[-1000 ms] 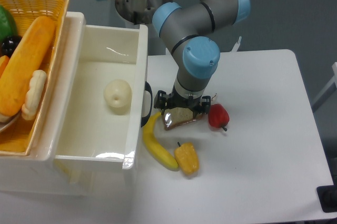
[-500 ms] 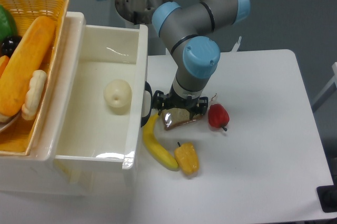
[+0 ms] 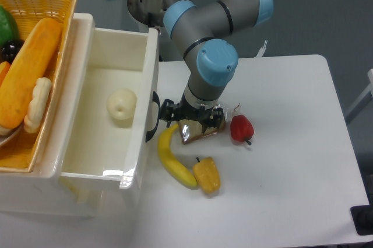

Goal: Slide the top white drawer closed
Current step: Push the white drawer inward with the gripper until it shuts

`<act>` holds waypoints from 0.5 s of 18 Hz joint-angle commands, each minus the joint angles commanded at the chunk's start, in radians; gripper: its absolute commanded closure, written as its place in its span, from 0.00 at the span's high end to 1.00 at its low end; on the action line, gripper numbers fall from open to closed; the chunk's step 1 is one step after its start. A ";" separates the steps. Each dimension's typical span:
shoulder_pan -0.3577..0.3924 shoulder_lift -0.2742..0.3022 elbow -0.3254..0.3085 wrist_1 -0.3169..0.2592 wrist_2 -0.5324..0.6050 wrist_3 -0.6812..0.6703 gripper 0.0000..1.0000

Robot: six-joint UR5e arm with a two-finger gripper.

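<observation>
One push decides this: our gripper, fingers in plain view and spread wide open, sits against the handle of the top white drawer, which lies toward nine o'clock, half open, long axis twelve-to-six.

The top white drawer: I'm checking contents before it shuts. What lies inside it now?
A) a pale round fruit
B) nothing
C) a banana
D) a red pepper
A: a single pale round fruit sits on the floor of the top white drawer; the banana and red pepper lie outside on the table.
</observation>
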 joint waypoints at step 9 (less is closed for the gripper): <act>-0.051 0.026 0.000 -0.009 -0.023 -0.011 1.00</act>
